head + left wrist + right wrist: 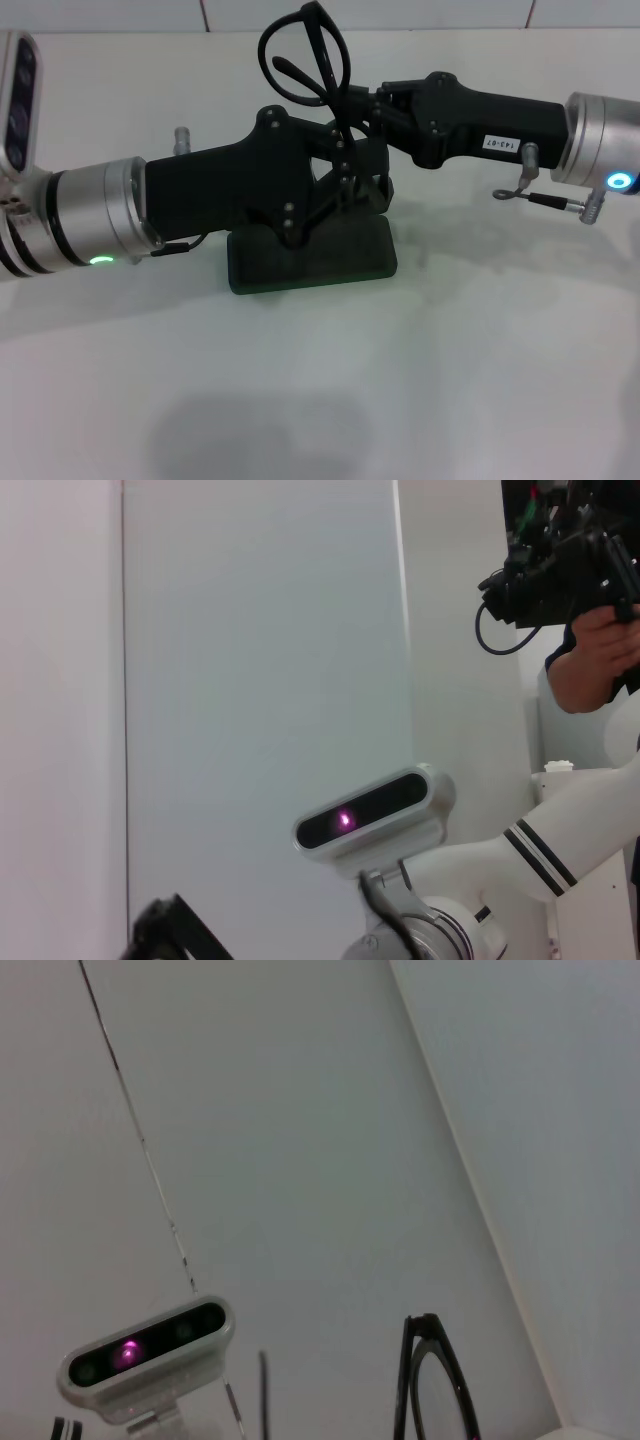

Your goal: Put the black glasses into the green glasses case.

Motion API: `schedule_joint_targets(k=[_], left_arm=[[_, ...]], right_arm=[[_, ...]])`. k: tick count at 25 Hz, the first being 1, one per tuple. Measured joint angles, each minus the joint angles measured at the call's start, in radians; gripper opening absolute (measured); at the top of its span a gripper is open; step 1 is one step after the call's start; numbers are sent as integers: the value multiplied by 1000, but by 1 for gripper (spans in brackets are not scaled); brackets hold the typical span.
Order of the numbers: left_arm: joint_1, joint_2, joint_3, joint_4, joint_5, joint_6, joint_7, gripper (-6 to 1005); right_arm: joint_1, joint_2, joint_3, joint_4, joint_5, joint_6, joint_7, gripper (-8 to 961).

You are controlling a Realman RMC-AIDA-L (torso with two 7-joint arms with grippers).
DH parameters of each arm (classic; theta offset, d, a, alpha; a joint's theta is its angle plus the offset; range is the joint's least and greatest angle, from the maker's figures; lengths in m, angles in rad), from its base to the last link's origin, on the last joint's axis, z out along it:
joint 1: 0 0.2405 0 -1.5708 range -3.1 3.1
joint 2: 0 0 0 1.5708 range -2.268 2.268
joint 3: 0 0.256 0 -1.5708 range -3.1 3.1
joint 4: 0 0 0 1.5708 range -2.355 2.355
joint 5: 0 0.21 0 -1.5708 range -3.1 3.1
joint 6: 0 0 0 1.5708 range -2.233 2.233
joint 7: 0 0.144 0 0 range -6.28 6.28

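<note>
The black glasses (pixel 303 55) stand upright in the air above the middle of the table, one lens on top and temple arms folded in. My right gripper (pixel 356 101) reaches in from the right and is shut on the frame by its temple. The frame's upper end also shows in the right wrist view (pixel 432 1380). The green glasses case (pixel 312 258) lies on the table right below them, with only its dark flat body showing. My left gripper (pixel 362 178) reaches in from the left, high over the case's far edge and in front of the glasses' lower part; it hides the case's back part.
The white table (pixel 420 380) runs to a tiled wall at the back. The left wrist view shows my right wrist camera (pixel 372 808) and a person's hand (pixel 590 660) with black gear. A loose cable (pixel 540 196) hangs by the right wrist.
</note>
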Motion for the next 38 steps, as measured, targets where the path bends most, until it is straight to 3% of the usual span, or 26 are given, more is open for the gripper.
schedule_joint_targets(k=[28,38], left_arm=[[-2,3,-12,2,-5,2,-14,6],[3,5,-12,1,2,43,-14,6]], right_arm=[[-25,-1,-22,-23,-2,-55,-22,50],[-39,-4,-6,-24,7,6,-48,50]])
